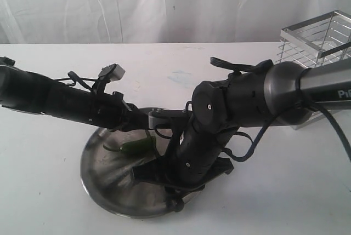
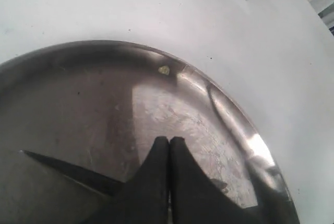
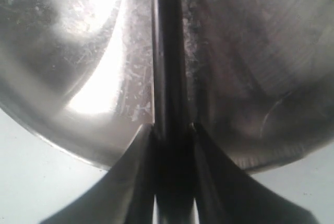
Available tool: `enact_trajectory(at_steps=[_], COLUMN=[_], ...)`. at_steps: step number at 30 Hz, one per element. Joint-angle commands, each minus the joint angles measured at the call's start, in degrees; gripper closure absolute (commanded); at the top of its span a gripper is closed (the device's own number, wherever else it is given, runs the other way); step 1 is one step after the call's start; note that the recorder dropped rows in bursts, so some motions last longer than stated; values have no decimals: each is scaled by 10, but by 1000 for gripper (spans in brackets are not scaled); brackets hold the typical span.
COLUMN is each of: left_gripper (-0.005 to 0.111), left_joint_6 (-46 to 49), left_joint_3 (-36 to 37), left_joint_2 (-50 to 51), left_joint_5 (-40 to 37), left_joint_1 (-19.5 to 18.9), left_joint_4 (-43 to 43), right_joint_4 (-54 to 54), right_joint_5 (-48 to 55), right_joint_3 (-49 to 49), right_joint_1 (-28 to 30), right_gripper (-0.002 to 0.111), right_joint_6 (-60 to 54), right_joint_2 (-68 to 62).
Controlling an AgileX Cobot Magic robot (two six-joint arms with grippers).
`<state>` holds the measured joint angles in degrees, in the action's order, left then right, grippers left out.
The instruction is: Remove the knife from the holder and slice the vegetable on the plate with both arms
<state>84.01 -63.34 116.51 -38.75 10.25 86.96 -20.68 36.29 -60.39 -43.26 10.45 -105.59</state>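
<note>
White table all around, plain and bare-looking, with a pale curtain hanging behind it as the only backdrop. Count them up: two arms, one plate, one holder, one knife, one vegetable, plus one tiny pale crumb. The left arm and the right arm both reach in over the plate, a big round dish of dull scuffed metal that lies under both sets of jaws. The holder, a shiny wire basket with a flat rim, stands well apart from both jaws, back behind the right arm. The left jaws are pressed tip to tip over the plate, and the left wrist view shows nothing between them. The right jaws are clamped on the knife, a thin dark bar that runs straight out past their tips, low over the plate. Off to one side of the left jaws lies a dark pointed wedge; blade or shadow, I cannot tell. The vegetable is on the plate, just beside the left jaws and between the two arms: small, green, rather blurred, its stem too dim to make out. The crumb sits on the plate's inner slope, ahead of the left jaws.
</note>
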Motion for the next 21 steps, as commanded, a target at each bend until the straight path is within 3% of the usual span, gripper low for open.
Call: enact_trajectory(at_steps=[1,5,14,21], left_gripper=[107,107,107,107], left_joint_6=[5,7,19,28], left_joint_3=[16,30,33,32], left_joint_2=[-5,9,34,-12], left_joint_5=[45,83,58,73], left_joint_1=[2,2,2,2], left_joint_4=[-6,-20,-22,11], right_joint_4=[2,1,-1,-1], right_joint_5=[-4,-4,-4,-3], right_joint_3=[-2,-2,-2,-2], right_joint_1=[3,3,3,3], right_gripper=[108,108,108,108], right_joint_6=[3,3,5,5], right_joint_2=[2,2,-5,-23])
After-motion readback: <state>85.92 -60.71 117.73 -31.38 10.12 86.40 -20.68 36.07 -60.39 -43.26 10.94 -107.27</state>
